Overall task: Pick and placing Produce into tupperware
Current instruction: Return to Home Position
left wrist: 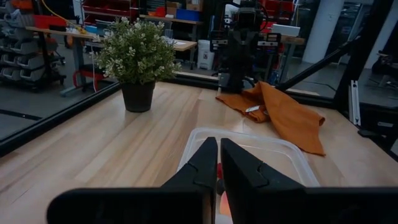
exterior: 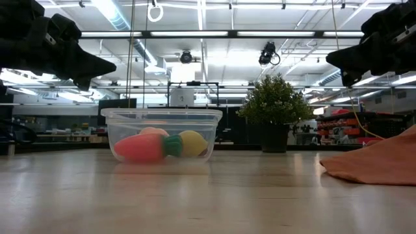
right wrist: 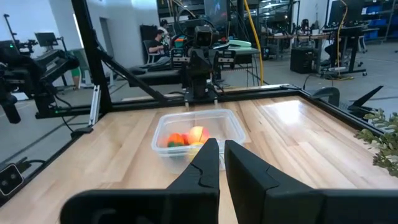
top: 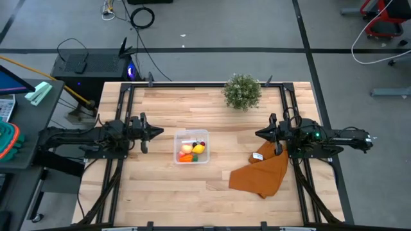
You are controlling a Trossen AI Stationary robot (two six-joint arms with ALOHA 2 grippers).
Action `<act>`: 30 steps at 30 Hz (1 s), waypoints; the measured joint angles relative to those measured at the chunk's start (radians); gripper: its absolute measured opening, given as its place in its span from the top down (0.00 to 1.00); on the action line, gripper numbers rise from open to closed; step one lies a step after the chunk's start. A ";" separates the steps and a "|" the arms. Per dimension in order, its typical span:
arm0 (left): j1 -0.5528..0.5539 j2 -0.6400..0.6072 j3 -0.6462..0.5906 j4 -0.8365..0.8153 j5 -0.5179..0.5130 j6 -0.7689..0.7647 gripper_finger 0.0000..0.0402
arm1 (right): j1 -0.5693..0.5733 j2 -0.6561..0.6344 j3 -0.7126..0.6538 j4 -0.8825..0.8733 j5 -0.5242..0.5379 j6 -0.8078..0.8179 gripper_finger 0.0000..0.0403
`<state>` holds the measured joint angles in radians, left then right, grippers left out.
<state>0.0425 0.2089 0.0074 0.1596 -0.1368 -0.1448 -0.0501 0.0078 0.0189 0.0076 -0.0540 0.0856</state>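
High view: tupperware (top: 192, 131) apart btwn left gripper (top: 158, 133), right gripper (top: 259, 134).

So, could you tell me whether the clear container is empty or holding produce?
Holding produce: a carrot, lemon and apple lie inside the container.

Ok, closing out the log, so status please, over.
Left gripper shut, empty, left of tupperware. Right gripper shut, empty, on its right. Produce inside tupperware. Nothing in the way.
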 joint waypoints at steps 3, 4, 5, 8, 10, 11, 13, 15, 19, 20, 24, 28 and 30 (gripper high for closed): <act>0.000 0.000 0.000 0.000 0.000 0.000 0.94 | 0.000 0.000 0.000 0.000 0.000 0.000 1.00; 0.000 0.000 0.000 0.000 0.000 0.000 0.94 | 0.000 0.000 0.000 0.000 0.000 0.000 1.00; 0.000 0.000 0.000 0.000 0.000 0.000 0.94 | 0.000 0.000 0.000 0.000 0.000 0.000 1.00; 0.000 0.000 0.000 0.000 0.000 0.000 0.94 | 0.000 0.000 0.000 0.000 0.000 0.000 1.00; 0.000 0.000 0.000 0.000 0.000 -0.001 0.93 | 0.000 0.000 0.000 0.000 0.000 0.000 1.00; 0.000 0.000 0.000 0.000 0.000 -0.001 0.92 | 0.000 0.000 0.000 0.000 0.000 0.000 1.00; 0.000 0.000 0.000 0.000 0.000 0.000 0.92 | 0.000 0.000 0.000 0.000 0.000 0.000 1.00; 0.000 0.000 0.000 0.000 0.000 -0.001 0.91 | 0.000 0.000 0.000 0.000 0.000 0.001 1.00; 0.000 0.000 0.000 0.000 0.000 -0.001 0.92 | 0.000 0.000 0.000 0.000 0.000 0.001 1.00; 0.000 0.000 0.000 0.000 0.000 0.000 0.92 | 0.000 0.000 0.000 0.000 0.000 0.001 1.00; 0.000 0.000 0.000 0.000 0.000 0.000 0.94 | 0.000 0.000 0.000 0.000 0.000 0.001 1.00; 0.000 0.000 0.000 0.000 0.000 0.000 0.94 | 0.000 0.000 0.000 0.000 0.000 0.001 1.00; 0.000 0.000 0.000 0.000 0.000 0.000 0.93 | 0.000 0.000 0.000 0.000 0.000 0.001 1.00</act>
<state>0.0425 0.2089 0.0074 0.1596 -0.1368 -0.1448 -0.0502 0.0078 0.0189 0.0077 -0.0540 0.0868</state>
